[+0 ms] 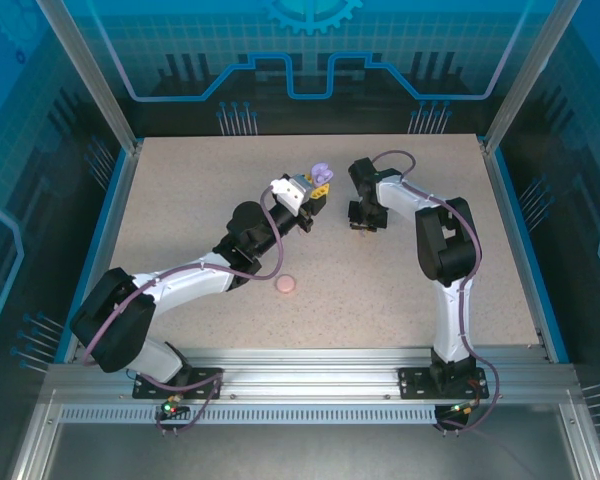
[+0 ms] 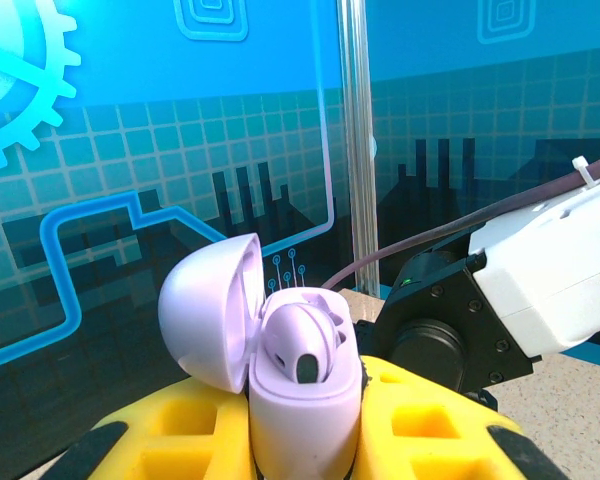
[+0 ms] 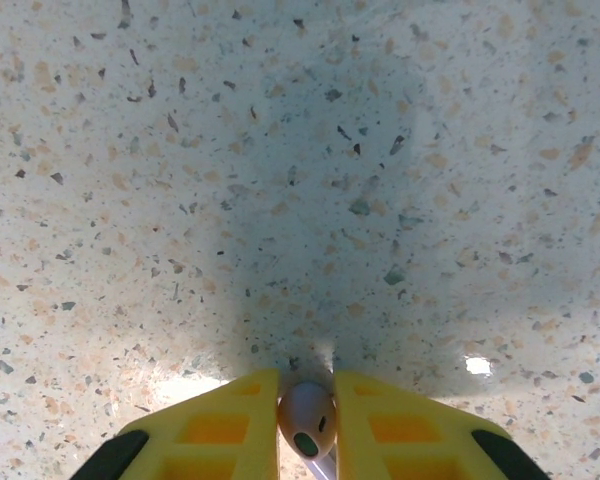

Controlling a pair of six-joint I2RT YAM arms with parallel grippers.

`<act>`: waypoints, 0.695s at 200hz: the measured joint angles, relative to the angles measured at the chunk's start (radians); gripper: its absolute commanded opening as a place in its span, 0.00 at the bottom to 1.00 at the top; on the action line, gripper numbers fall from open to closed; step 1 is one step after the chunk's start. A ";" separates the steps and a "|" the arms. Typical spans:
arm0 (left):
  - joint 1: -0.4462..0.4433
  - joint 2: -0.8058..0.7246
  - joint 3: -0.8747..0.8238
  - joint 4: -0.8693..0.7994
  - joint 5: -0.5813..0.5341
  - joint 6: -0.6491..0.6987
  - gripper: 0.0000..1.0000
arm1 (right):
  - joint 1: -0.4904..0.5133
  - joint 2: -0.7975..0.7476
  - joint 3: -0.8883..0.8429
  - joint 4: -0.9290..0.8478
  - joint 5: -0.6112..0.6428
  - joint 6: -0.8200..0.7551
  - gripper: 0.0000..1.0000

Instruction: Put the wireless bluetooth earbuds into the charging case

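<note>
Speckled surface (image 1: 180, 210) inside the blue-walled cell has plenty of bare room, so space isn't the worry. One tiny earbud (image 3: 307, 417) is pinched between the right end effector's (image 1: 365, 222) yellow fingers (image 3: 220, 430), right down by the surface. A second bud (image 2: 300, 348) already sits in the open purple charging case (image 2: 302, 410), which the left end effector (image 1: 316, 190) clamps up in the air. The likely risk is that a bud this small and smooth squirts out, goes in crooked, or clips the lid (image 2: 212, 310). A pink case (image 1: 287, 284) lies well apart, and the surface edges are far off.
</note>
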 measured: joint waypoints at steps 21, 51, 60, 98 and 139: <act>0.000 0.000 0.000 0.000 0.000 0.000 0.00 | 0.000 0.000 0.000 0.000 0.000 0.000 0.18; 0.000 0.000 0.000 0.000 0.000 0.000 0.00 | 0.000 -0.009 -0.008 0.006 0.000 0.000 0.17; 0.000 0.000 0.000 0.000 0.000 0.000 0.00 | 0.000 -0.019 -0.016 0.008 0.001 0.000 0.17; 0.000 0.000 0.000 0.000 0.000 0.000 0.00 | 0.000 -0.111 -0.038 0.021 0.000 0.000 0.17; 0.000 -0.007 0.000 0.000 0.001 0.000 0.00 | 0.000 -0.286 -0.053 0.053 -0.018 0.000 0.17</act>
